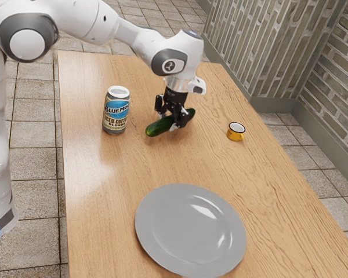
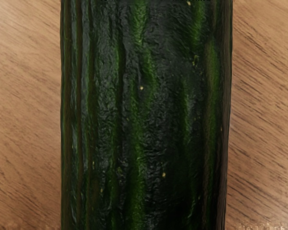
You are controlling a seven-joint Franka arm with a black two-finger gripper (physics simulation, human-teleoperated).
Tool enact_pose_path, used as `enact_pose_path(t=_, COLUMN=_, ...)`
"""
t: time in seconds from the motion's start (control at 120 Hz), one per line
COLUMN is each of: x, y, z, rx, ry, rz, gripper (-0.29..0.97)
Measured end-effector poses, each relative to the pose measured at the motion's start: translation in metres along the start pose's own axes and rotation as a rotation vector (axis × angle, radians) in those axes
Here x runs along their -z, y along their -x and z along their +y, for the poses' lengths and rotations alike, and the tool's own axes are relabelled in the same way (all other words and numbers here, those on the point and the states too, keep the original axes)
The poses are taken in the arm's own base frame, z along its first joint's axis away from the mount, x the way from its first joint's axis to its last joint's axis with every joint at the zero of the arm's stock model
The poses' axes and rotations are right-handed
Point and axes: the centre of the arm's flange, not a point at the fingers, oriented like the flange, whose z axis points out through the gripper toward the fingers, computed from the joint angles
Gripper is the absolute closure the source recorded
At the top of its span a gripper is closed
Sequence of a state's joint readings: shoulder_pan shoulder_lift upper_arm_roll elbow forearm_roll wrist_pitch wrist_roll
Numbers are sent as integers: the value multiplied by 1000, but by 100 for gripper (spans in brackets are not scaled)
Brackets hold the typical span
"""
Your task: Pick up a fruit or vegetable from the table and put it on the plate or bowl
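Exterior view first: we have our gripper (image 1: 178, 120) down on the cucumber (image 1: 158, 128), fingers on either side of it just past its middle, and they look to us closed against it. The cucumber lies slanted on the worktop (image 1: 104, 185), in the far half, near the can (image 1: 116, 110)

Wrist view puts the cucumber (image 2: 144, 115) right under our hand, dark green, ridged and a little waxy. We judge it stiff and moderately heavy for its size, not fragile. The skin could slip and the round body could roll between the pads, so a firm hold across its width close to the middle seems best; held off-centre, the long end may droop

The blue coffee can stands upright just beside the cucumber's lower end, toward the exterior view's left, and a swinging end might tip it. A small yellow cup (image 1: 236, 131) sits well apart toward the exterior view's right. The grey plate (image 1: 162, 211) waits at the near edge, and nothing lies between it and the cucumber
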State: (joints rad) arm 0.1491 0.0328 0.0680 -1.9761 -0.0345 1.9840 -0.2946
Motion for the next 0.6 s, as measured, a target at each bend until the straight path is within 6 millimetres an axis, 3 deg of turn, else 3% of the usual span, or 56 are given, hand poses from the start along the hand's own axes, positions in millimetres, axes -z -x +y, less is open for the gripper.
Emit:
enact_pose_path(t=0.117, x=39, y=16, z=5, rx=-18, ry=15, rz=44, gripper=48)
enact_pose_path(t=0.167, x=52, y=26, z=16, rx=-43, ry=15, rz=59, gripper=47)
enact_pose_path(t=0.208, x=57, y=39, z=41, rx=-94, ry=13, rz=62, gripper=47)
enact_pose_path(t=0.3, x=59, y=81, z=116, rx=-252, ry=3, rz=58, gripper=48)
enact_pose_path(t=0.358, x=61, y=101, z=143, rx=-313, ry=-1, rz=59, gripper=49)
enact_pose_path(t=0.517, x=61, y=113, z=157, rx=-347, ry=-12, rz=58, gripper=48)
enact_pose_path(t=0.6, x=59, y=129, z=176, rx=-393, ry=-18, rz=57, gripper=47)
